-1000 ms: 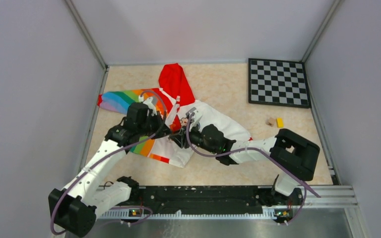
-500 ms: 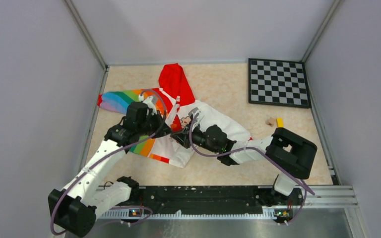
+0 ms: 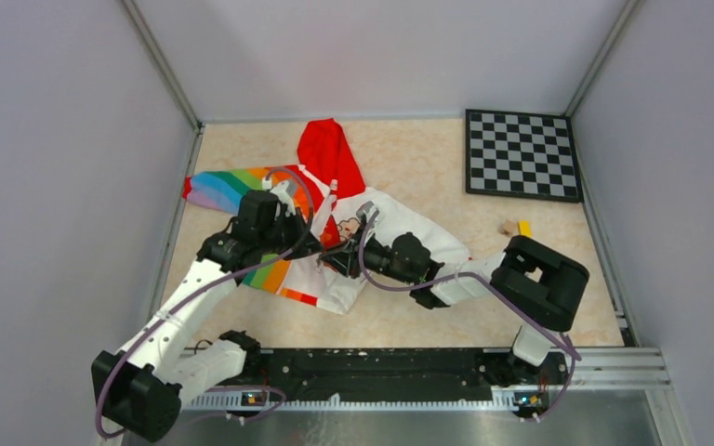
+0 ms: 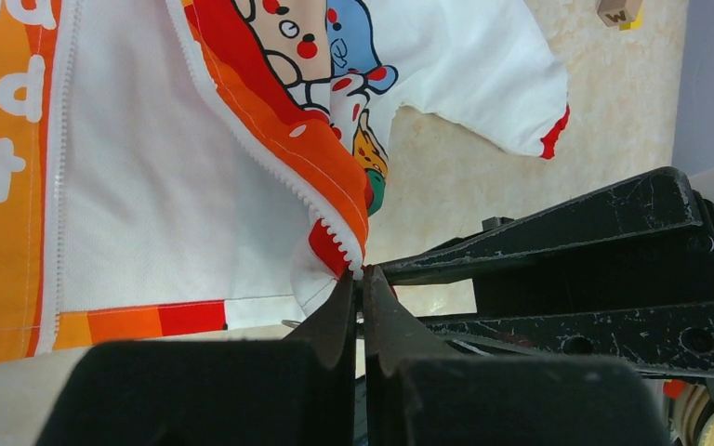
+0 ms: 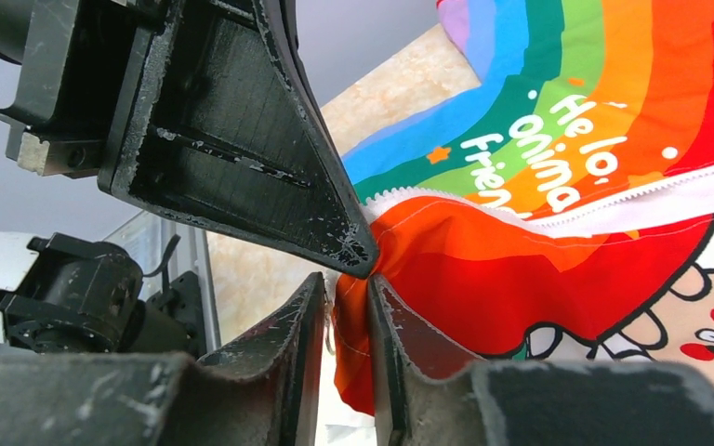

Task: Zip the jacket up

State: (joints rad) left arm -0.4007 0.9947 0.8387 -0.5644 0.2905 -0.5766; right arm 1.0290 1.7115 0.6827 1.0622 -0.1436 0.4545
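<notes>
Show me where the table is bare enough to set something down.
Bare table lies between the hood of the jacket and the checkerboard, and along the near edge before the hem. Crowded: mid-jacket, where the left pincer and right pincer meet.

Left fingers (image 4: pixel 333 323), right fingers (image 5: pixel 299 334): clamped.

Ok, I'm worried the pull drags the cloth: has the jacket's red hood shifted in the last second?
No. The hood of the jacket sits as before, with the same gap to the checkerboard on its right.
</notes>
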